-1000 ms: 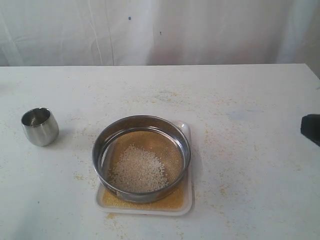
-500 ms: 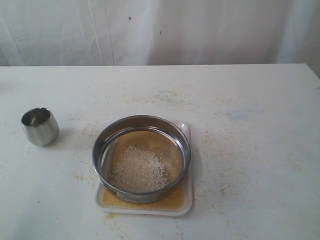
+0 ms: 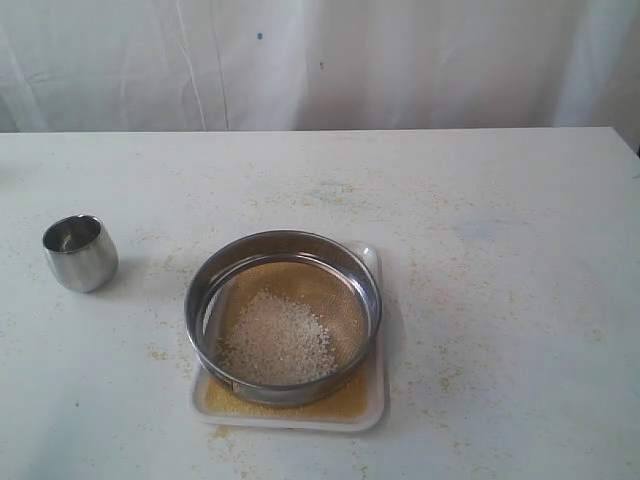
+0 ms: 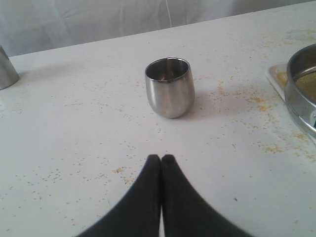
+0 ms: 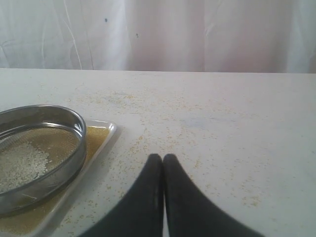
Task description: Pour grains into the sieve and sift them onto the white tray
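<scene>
The sieve (image 3: pixel 290 392) sits on the white tray (image 3: pixel 374 264), near the table (image 3: pixel 500 250) edge closest to the camera, about halfway along it. The pale grains (image 3: pixel 278 338) lie in a little heap on the mesh inside the sieve. Fine yellow grains (image 3: pixel 352 402) cover the tray under and around the ring.

A small shiny steel cup (image 3: pixel 80 253) stands upright near the table's left edge, well apart from the tray. Yellow specks are strewn over the table.

A small patch like a label (image 4: pixel 311 117) shows on the sieve's side, but no words on it can be read.

The left gripper (image 4: pixel 161 159) points at the cup. Its jaws are pressed together and hold nothing. The right gripper (image 5: pixel 163 158) is beside the tray. Its jaws are pressed together too, with nothing between them.
</scene>
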